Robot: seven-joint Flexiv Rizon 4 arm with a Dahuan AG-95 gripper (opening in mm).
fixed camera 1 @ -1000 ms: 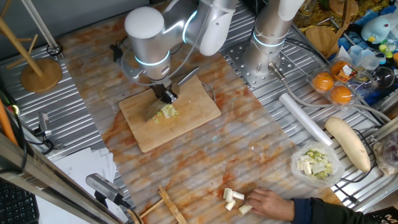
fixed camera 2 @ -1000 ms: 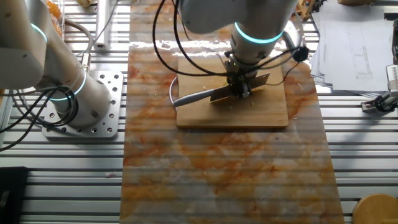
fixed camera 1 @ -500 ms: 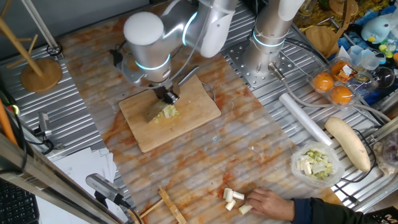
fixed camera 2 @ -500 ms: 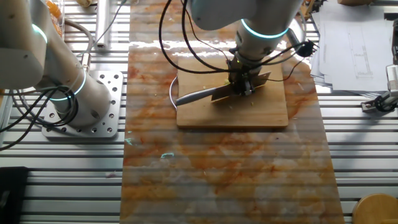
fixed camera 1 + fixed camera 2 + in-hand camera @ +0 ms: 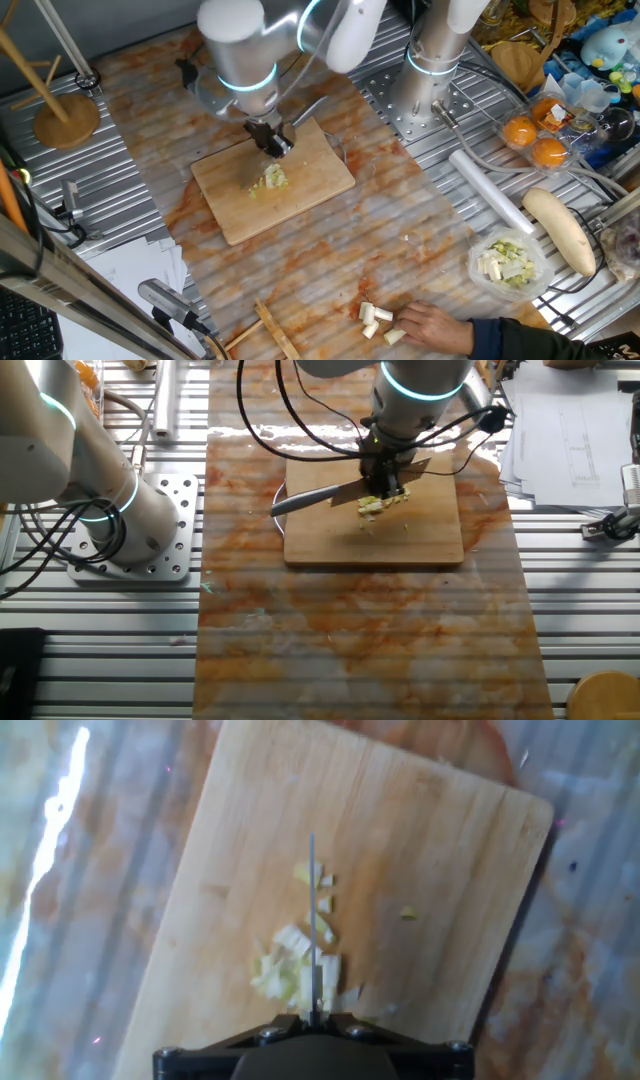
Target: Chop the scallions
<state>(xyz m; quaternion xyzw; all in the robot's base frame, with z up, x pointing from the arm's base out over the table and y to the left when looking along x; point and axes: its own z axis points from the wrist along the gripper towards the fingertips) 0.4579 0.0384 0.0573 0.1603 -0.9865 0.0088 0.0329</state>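
The scallions are a small pile of pale green-white chopped slivers (image 5: 271,179) in the middle of the wooden cutting board (image 5: 237,216). They also show in the other fixed view (image 5: 374,506) and in the hand view (image 5: 294,966). My gripper (image 5: 271,141) is shut on a knife (image 5: 340,494) and holds it a little above the pile. In the hand view the blade (image 5: 312,920) is seen edge-on, running over the slivers on the board (image 5: 425,840). My gripper (image 5: 314,1018) sits at the bottom edge of that view. The handle (image 5: 296,504) sticks out past the board's left side.
A person's hand (image 5: 441,326) rests at the front edge beside cut white stalk pieces (image 5: 374,319). A bowl of chopped pieces (image 5: 510,263), a long cream root vegetable (image 5: 560,231), a white roll (image 5: 489,189) and oranges (image 5: 534,141) lie to the right. A second arm's base (image 5: 103,503) stands beside the mat.
My gripper has lifted the knife off the board and drawn it slightly back. The pile, partly covered by the blade before, now lies in open view.
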